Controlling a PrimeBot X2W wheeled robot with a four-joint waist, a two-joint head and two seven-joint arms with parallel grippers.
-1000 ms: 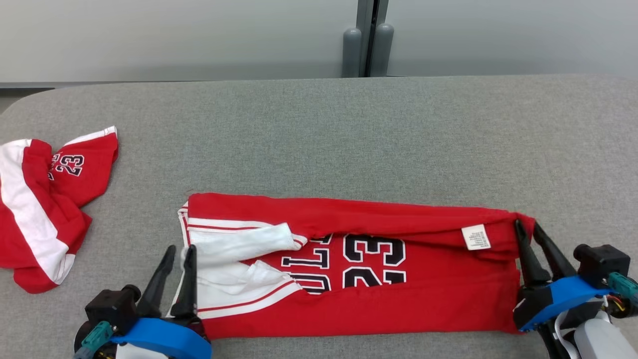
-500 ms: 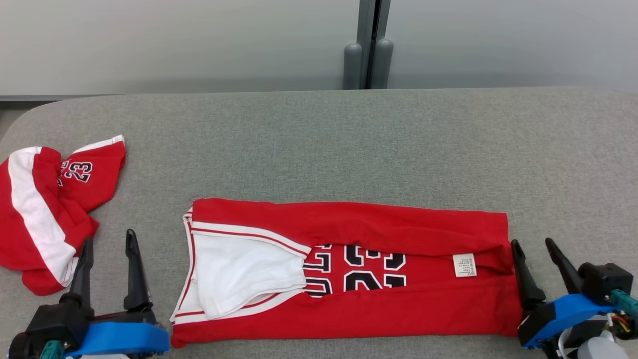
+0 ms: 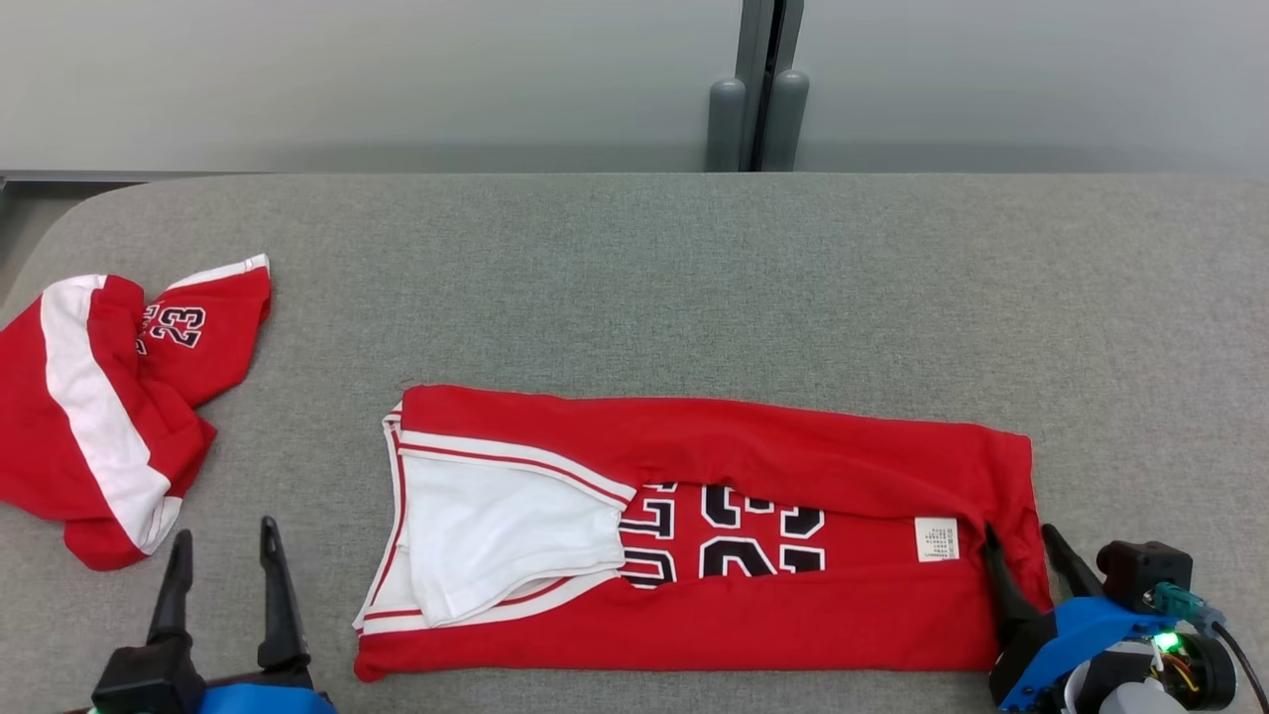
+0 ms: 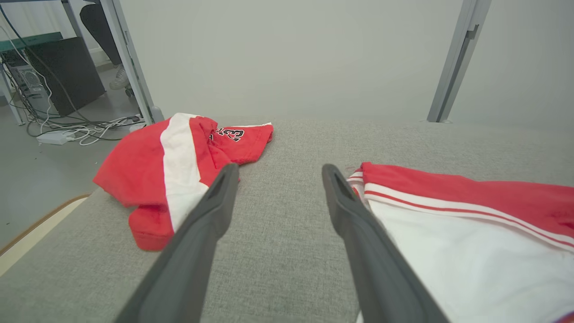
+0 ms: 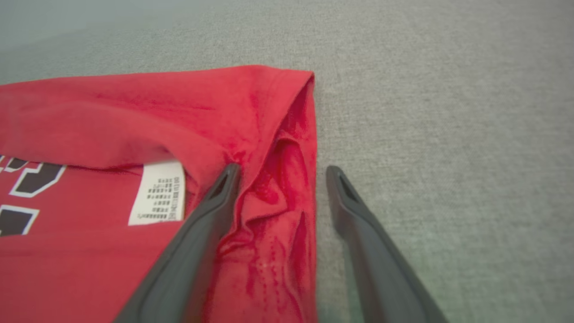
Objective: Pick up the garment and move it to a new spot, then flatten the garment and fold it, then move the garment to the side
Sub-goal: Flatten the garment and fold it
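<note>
Two grippers and one folded garment, entered left to right. Crumpled red-and-white cloth (image 3: 99, 416): lay at the table's (image 3: 694, 268) 9 o'clock edge, apart from the work. Left gripper (image 3: 224, 531): fingers apart, empty, pointed to 12 over bare table, with the garment (image 3: 753, 446) just beside it toward 2 o'clock. Garment: red jersey, folded lengthwise, its long axis ran 9 to 3 o'clock along the near table edge. Right gripper (image 3: 1016, 533): fingers apart, unclamped, straddled the 3 o'clock hem, aimed near 11. It was the nearer arm. Judged: the next fold wants a grasp at each end.
</note>
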